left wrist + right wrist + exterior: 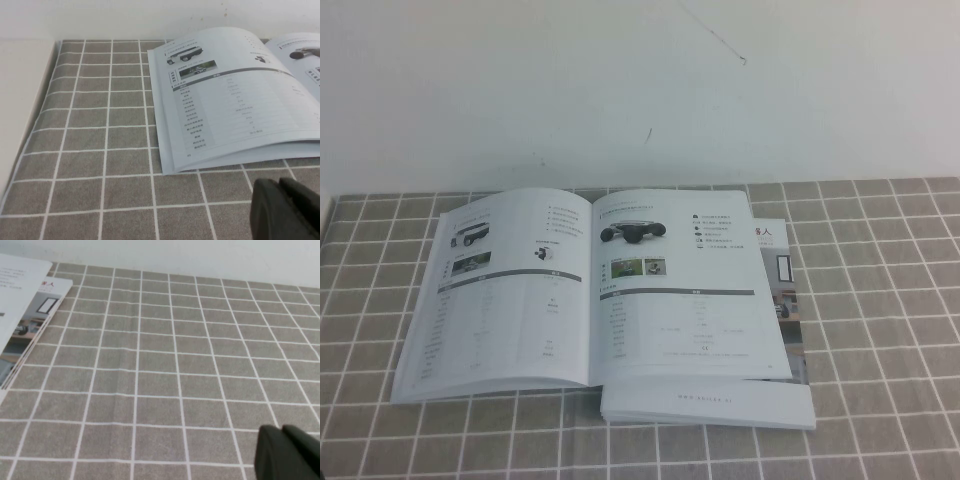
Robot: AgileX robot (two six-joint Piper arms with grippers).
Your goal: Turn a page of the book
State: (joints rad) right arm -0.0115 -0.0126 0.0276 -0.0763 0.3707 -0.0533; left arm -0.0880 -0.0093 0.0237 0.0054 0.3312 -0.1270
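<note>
The book point(590, 290) lies open on the checked cloth, both pages flat, with small robot photos and grey-barred tables. Its right-hand page point(685, 290) rests over a stack of booklets. The book's left page also shows in the left wrist view point(235, 95). My left gripper point(280, 187) is shut and empty, well above the cloth near the book's near left corner. My right gripper point(282, 432) is shut and empty above bare cloth to the right of the booklets. Neither gripper shows in the high view.
A stack of booklets point(720, 405) with an office-photo cover point(30, 325) lies under the book's right half. Grey checked tablecloth point(880, 330) covers the table. A white wall point(640, 80) stands behind. A pale table edge point(20, 110) runs along the far left.
</note>
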